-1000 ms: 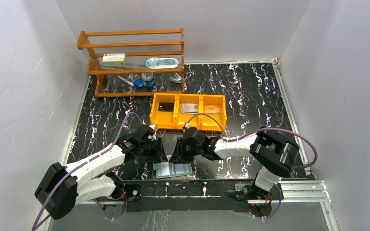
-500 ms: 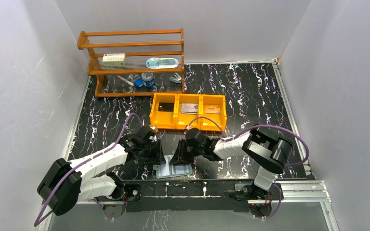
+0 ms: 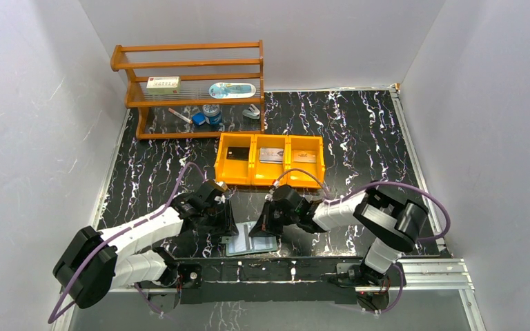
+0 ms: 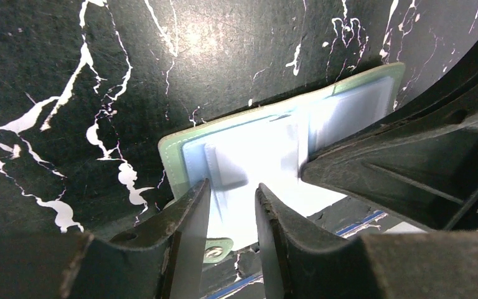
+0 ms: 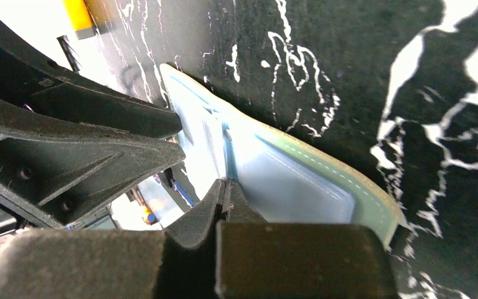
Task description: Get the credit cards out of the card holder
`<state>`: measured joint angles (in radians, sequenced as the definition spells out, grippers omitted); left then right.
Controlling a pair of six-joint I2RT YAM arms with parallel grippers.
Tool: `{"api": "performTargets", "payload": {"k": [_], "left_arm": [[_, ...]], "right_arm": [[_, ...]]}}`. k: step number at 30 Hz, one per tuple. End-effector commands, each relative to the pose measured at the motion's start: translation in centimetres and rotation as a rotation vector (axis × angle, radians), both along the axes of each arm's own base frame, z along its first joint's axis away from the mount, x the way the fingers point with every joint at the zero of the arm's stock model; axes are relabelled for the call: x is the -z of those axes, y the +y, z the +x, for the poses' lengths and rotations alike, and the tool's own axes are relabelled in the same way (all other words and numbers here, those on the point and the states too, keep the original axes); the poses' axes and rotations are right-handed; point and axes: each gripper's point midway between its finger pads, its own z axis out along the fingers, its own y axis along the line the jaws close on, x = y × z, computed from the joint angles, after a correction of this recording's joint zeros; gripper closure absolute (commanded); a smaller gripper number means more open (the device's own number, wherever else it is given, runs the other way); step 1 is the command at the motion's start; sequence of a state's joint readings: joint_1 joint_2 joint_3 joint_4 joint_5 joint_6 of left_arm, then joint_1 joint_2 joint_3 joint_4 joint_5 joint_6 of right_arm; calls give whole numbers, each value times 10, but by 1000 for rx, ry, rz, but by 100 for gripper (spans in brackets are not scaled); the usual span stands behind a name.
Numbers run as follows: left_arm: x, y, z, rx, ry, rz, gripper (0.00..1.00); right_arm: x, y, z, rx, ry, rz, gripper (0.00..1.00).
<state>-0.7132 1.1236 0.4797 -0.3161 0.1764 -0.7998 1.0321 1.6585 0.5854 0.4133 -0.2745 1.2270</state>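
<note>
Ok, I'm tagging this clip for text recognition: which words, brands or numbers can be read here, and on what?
No text is legible in any view.
White box on the wooden shelf: red print, too small to read.
Oval item beside it: markings blurred.
Credit cards in the orange tray: too small to read.
Card holder: no print visible in the wrist views.

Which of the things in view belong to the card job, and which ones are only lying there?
Job: card holder, credit cards in the orange tray, left gripper, right gripper.
Lying about: wooden shelf, white box, blue oval tin.
</note>
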Motion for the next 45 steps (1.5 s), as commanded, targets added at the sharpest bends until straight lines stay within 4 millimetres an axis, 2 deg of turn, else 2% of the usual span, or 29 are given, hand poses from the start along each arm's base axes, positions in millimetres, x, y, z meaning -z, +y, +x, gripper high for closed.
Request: {"api": "performTargets", "payload": {"k": [1, 10, 15, 17, 19, 21, 25, 30, 33, 35, 41, 45], "left_arm": [[22, 24, -18, 4, 63, 112, 68], [22, 24, -18, 9, 64, 117, 68], [13, 17, -12, 10, 36, 84, 66], [2, 12, -6, 8, 5, 55, 65], [-11, 10, 3, -23, -44, 37, 62], [-25, 15, 14, -73, -109, 45, 60], [-43, 41, 27, -206, -207, 115, 56], [-43, 74, 25, -372, -234, 187, 54], [-45, 89, 24, -464, -262, 201, 51], [-48, 96, 24, -508, -279, 197, 51], [-53, 99, 24, -542, -299, 180, 50], [-53, 99, 24, -538, -297, 179, 50]], "right_arm": [[-11, -9, 6, 15, -30, 32, 100], [-10, -16, -2, -4, -10, 58, 100], [-17, -4, 1, -70, -58, 58, 86], [-12, -4, 2, -96, -84, -36, 82], [-18, 2, 9, -111, -167, -126, 74], [-18, -1, 16, -101, -237, -240, 67], [-22, -3, 24, -96, -336, -380, 54], [-21, 2, 22, -118, -405, -498, 39], [-23, 9, 19, -139, -438, -535, 35], [-15, 14, 15, -166, -445, -566, 34], [-11, 26, 9, -209, -485, -636, 32], [-10, 23, 11, -194, -507, -728, 30]]}}
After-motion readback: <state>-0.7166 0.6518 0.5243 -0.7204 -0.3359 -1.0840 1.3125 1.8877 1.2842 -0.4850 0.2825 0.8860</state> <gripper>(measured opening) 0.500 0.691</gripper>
